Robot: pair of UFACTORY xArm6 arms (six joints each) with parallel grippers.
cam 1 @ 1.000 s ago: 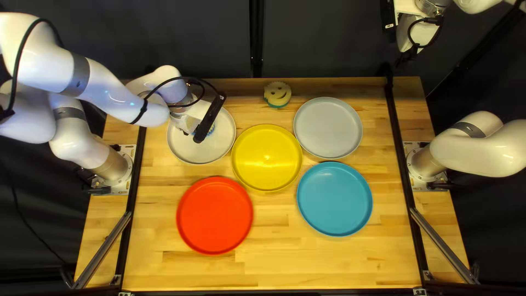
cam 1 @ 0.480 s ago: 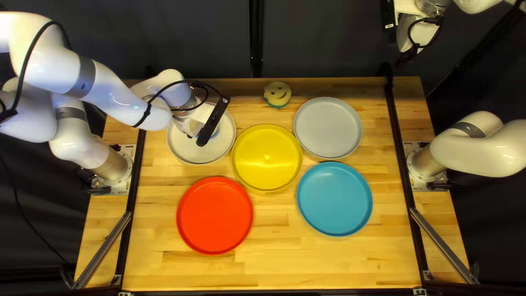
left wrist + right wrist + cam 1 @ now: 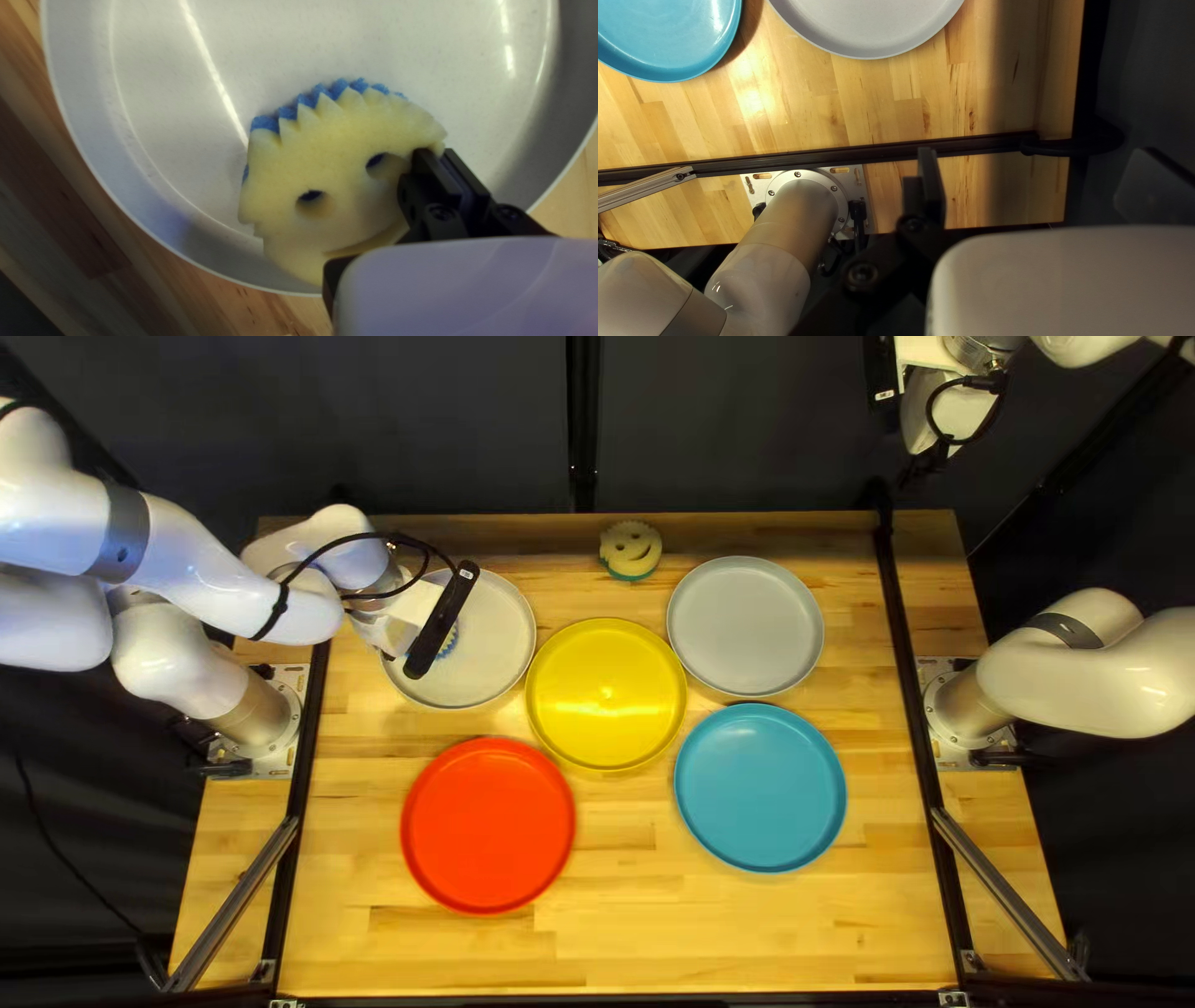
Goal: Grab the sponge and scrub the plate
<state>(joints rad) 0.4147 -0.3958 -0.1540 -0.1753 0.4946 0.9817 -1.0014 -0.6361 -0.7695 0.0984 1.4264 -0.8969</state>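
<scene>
Left gripper [image 3: 396, 630] pinched a yellow-and-blue sponge [image 3: 336, 140] inside the white plate's rim [image 3: 146, 233]; right gripper [image 3: 940, 413] stood wide. A 2nd sponge [image 3: 630, 550] lay beyond the yellow plate [image 3: 606, 697].

Pale yellow sponge [image 3: 339, 143], toothed edge, two eye holes, blue underside, face up inside the round white plate [image 3: 498, 629], the plate flat, raised rim
</scene>
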